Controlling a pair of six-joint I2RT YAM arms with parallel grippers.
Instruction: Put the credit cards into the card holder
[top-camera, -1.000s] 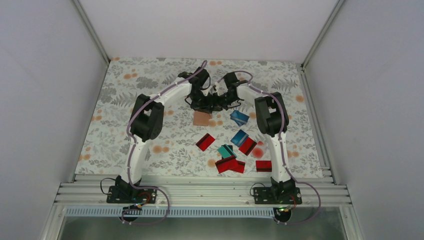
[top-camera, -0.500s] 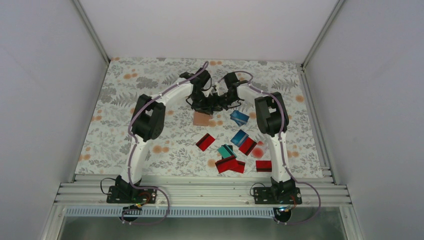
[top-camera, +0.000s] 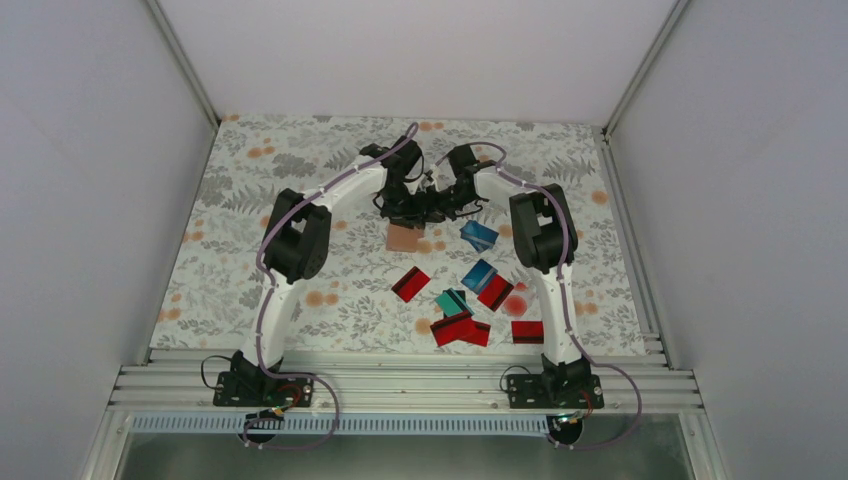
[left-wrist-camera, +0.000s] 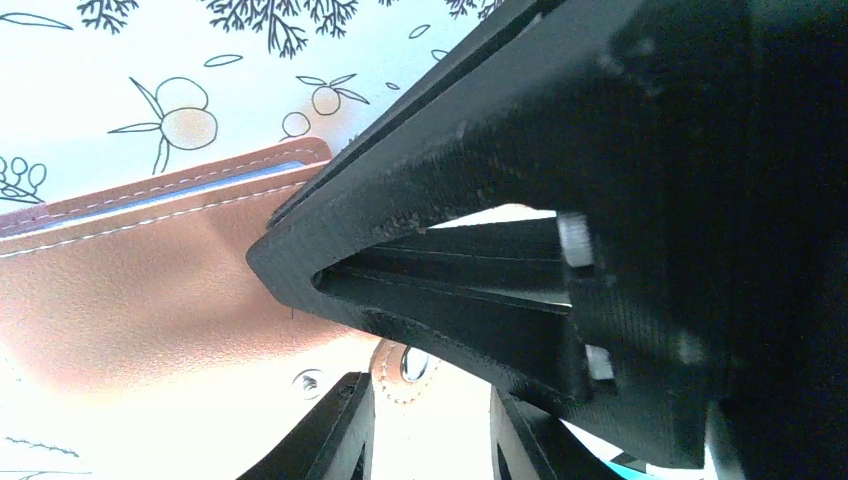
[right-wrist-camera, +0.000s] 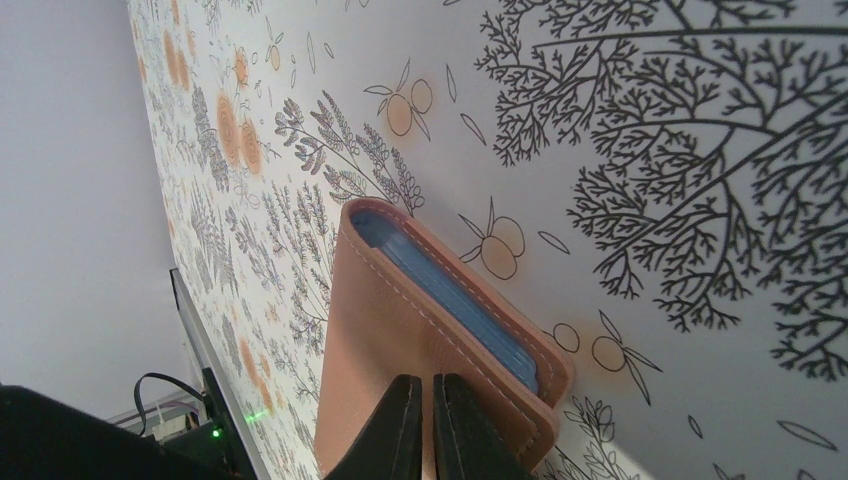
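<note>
flat tan leather card holder (top-camera: 404, 238) at far middle of the floral table (top-camera: 250, 220), just 6 o'clock of both pincers. left pincer (left-wrist-camera: 428, 402) parted over its face; right pincer (right-wrist-camera: 427, 400) closed tight at its edge. loose glossy red, blue and teal credit cards (top-camera: 479, 275) toward 5 o'clock, nearer the right arm.

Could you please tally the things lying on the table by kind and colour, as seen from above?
Red cards: 5
Blue cards: 3
Teal cards: 2
Tan card holder: 1
Total: 10, counting loose cards only; overlaps may hide more.
</note>
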